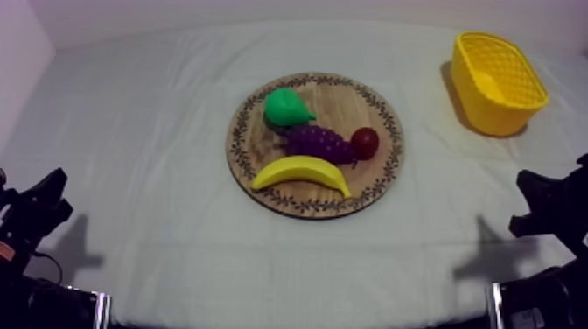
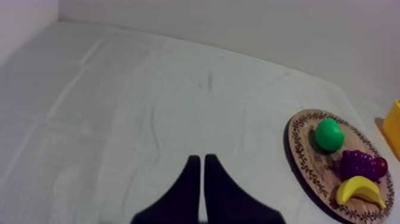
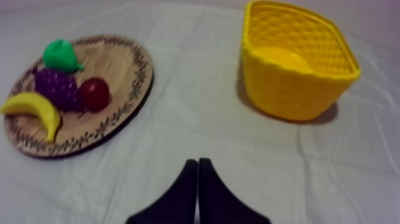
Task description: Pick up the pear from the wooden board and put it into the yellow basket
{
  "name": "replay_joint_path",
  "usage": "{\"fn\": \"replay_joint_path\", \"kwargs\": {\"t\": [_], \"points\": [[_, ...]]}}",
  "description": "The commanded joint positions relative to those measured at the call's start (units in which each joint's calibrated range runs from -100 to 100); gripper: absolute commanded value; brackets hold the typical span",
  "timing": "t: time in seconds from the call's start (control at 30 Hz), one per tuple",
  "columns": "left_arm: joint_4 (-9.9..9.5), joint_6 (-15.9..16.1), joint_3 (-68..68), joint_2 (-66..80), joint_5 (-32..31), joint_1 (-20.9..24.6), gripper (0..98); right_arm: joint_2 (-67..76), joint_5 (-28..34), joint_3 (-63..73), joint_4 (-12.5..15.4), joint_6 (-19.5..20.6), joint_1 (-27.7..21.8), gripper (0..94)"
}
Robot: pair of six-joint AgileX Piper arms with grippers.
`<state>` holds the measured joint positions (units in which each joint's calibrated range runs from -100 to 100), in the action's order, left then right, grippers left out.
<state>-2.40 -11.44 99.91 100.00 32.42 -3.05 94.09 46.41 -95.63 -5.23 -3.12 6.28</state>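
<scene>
The green toy pear [image 1: 287, 107] lies on the round wooden board with a patterned rim [image 1: 354, 98], at the board's upper left, near the centre of the top view. It touches the purple bunch of grapes [image 1: 319, 140] just below it. The small red fruit [image 1: 365, 142] sits right of the grapes, and the yellow banana [image 1: 302, 171] lies along the board's lower edge. The yellow plastic basket [image 1: 490, 109] stands empty at the upper right of the frame, well apart from the board on the grey-white tabletop [image 1: 149, 131].

The left arm [image 1: 35, 206] rests at the lower left and the right arm [image 1: 547, 206] at the lower right. Each wrist view shows its own jaws clenched together on nothing, so no step of the task is done yet.

The likely trouble is crowding. With the pear against the grapes, a jaw coming down on that side could shove the grapes and the red fruit across the board. The pear's smooth, rounded body may slip from an off-centre pinch and roll away. A low carry could clip the basket's rim and tip it.
</scene>
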Motion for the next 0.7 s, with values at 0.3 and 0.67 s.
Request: {"fn": "replay_joint_path", "kwargs": {"t": [0.3,0.67], "points": [[-0.02,0.0,0.0,0.0,0.0,0.0,0.1,-24.1,6.2,16.7,-10.4,4.0,13.8,0.4],[-0.02,0.0,0.0,0.0,0.0,0.0,0.1,-49.5,18.0,47.1,-7.6,-6.4,16.9,0.4]]}}
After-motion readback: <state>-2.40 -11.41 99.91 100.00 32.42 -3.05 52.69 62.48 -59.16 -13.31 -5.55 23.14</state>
